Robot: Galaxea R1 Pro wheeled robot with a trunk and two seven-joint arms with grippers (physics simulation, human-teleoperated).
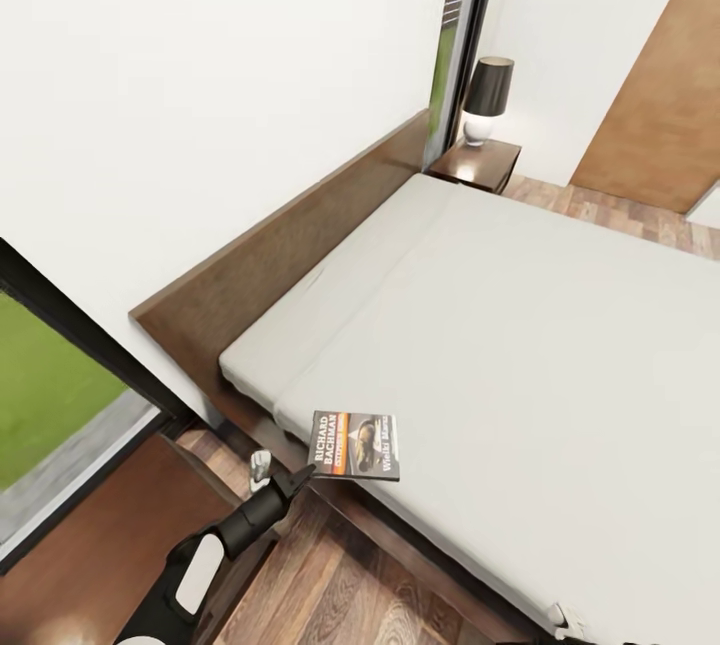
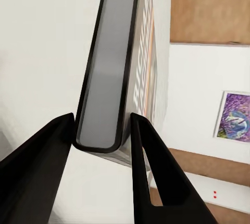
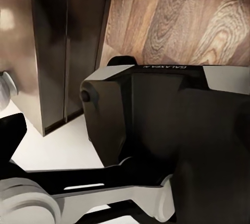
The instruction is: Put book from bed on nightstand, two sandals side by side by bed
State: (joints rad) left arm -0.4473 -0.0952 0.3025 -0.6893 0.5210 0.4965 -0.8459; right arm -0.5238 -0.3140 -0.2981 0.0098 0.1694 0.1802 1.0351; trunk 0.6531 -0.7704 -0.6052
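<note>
Clearly, the book (image 1: 355, 444) is pinched by the left gripper (image 1: 303, 474) at its spine-side edge, over the near corner of the bed (image 1: 560, 325); whether its far part rests on the pale mattress or is lifted just off it cannot be told. Its white and orange cover faces up, with "RICHARD BACHMAN" read along the edge nearest the gripper. From the left wrist view the two black fingers (image 2: 148, 166) are seen pressed against both faces of the book (image 2: 112, 73), whose thin edge runs away from the camera between them.

The dark brown headboard (image 1: 290, 235) is set against the white wall. Beyond the bed's far end, a nightstand (image 1: 483, 163) is seen beside a narrow black-framed window, and on it stands a lamp (image 1: 487, 97) with a black shade and a white base. Another dark brown glossy surface (image 1: 90, 525) lies at the head view's lower left, beside the left arm.

The right gripper's fingers cannot be made out, so their state cannot be told; the right wrist view shows the robot's own dark body (image 3: 172, 130) over wood-plank floor (image 3: 182, 15)
</note>
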